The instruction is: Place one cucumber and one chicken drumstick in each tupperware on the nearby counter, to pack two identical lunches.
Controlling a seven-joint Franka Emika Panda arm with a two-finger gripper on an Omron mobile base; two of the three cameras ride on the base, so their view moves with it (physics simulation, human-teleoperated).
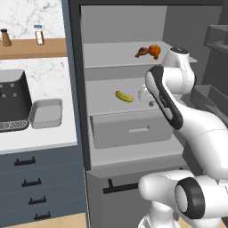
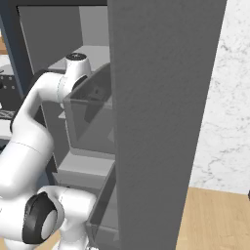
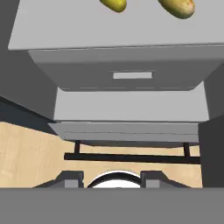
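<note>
Fingers spread, holding nothing; reaching mid-frame for the yellow cucumber risks clipping the shelf edge, far from the lower-left tupperware

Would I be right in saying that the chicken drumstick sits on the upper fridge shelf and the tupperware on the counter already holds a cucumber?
Not quite. The chicken drumstick is indeed on the upper fridge shelf, but the tupperware on the counter is empty. The left base view shows a yellow-green cucumber on the shelf below the drumstick.
</note>
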